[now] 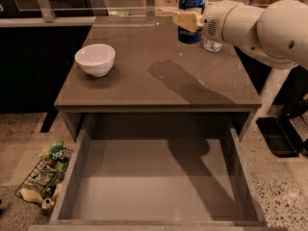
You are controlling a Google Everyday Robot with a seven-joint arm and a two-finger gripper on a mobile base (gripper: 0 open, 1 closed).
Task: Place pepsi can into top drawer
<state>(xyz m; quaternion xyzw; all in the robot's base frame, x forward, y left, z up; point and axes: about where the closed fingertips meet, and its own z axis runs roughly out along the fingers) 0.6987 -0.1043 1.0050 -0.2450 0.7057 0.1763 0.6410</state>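
The pepsi can (193, 5) is dark blue with a silver top. It is held upright above the far right part of the brown table (139, 83). My gripper (188, 21) is shut on the can's side with tan fingers (185, 20), and the white arm reaches in from the right. The top drawer (144, 186) is pulled open under the table's front edge. Its grey-brown floor is bare and carries the arm's shadow. The can is well behind and above the drawer.
A white bowl (95, 58) sits on the table's left side. A clear water bottle (213, 43) stands behind the gripper, mostly hidden. A wire basket of trash (44, 177) lies on the floor to the left. A black base (279, 136) stands at the right.
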